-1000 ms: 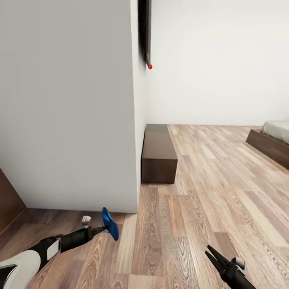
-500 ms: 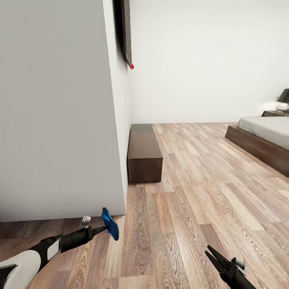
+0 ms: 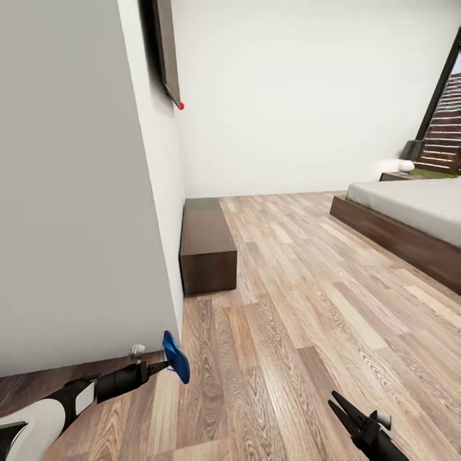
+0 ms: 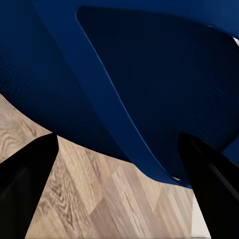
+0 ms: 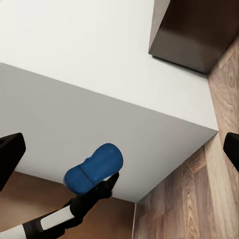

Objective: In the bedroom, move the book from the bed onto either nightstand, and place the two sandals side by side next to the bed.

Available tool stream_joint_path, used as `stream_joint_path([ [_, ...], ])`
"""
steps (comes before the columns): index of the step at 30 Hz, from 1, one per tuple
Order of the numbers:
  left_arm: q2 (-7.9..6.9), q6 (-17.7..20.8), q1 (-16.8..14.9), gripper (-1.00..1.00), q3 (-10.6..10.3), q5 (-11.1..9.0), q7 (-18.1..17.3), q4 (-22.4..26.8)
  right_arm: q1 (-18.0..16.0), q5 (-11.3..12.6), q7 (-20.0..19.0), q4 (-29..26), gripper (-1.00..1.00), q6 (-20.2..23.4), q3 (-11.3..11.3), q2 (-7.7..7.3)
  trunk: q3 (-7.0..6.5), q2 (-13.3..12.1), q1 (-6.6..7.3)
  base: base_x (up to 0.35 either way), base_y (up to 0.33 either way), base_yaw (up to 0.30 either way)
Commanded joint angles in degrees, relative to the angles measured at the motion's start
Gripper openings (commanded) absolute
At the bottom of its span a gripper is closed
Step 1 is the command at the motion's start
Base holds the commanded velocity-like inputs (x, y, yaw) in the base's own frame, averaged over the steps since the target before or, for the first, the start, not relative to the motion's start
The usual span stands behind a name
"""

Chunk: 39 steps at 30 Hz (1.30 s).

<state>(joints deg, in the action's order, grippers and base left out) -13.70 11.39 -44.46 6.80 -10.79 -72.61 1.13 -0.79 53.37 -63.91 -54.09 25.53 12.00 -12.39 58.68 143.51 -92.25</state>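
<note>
My left gripper (image 3: 164,366) is shut on one bright blue sandal (image 3: 175,363), held off the floor near the wall corner. Seen up close in the left wrist view, the sandal (image 4: 124,74) lies across the black fingers (image 4: 25,189). From the right wrist view the same sandal (image 5: 94,169) shows at the end of the left arm. Low at the right, my right gripper (image 3: 339,408) stands open with nothing in it. The bed (image 3: 410,208), with a grey mattress on a dark frame, lies at the far right. A nightstand (image 3: 396,175) with a lamp stands behind it. The book is out of view.
A white wall corner (image 3: 147,211) stands close on my left, with a black screen (image 3: 165,51) mounted on it. A low dark-brown bench (image 3: 206,246) sits against that wall. Wood-plank floor (image 3: 301,301) stretches toward the bed. A black-framed window (image 3: 448,121) is at the far right.
The camera has turned right: the wall corner and bench slid left in the picture, and more of the bed, the nightstand and the window came into view. Both arms keep their pose.
</note>
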Motion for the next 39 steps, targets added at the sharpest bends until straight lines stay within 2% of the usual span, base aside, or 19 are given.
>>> stream_joint_path([
  [1,-0.02,0.6,0.0,-1.00,0.6,0.2,-0.2,0.0,0.0,0.3,-0.1,0.0,1.00,0.5,0.0,-0.01,0.05,0.0,0.01,0.000,0.000,-0.253],
  [17,0.14,0.7,0.0,-1.00,0.6,0.2,-0.1,0.0,0.0,0.4,0.0,0.0,1.00,0.6,0.4,-0.01,0.05,0.0,0.01,0.000,0.000,-0.253],
  [22,0.98,0.8,0.0,-1.00,0.5,0.3,0.3,0.1,-0.1,0.5,-0.1,0.1,1.00,0.6,0.7,-0.01,0.05,0.0,0.01,0.016,0.000,-0.253],
  [39,1.23,0.7,0.0,-1.00,0.6,0.2,0.4,0.1,0.0,0.5,-0.1,0.1,1.00,0.4,0.8,-0.01,0.05,0.0,0.01,0.103,-0.002,-0.252],
])
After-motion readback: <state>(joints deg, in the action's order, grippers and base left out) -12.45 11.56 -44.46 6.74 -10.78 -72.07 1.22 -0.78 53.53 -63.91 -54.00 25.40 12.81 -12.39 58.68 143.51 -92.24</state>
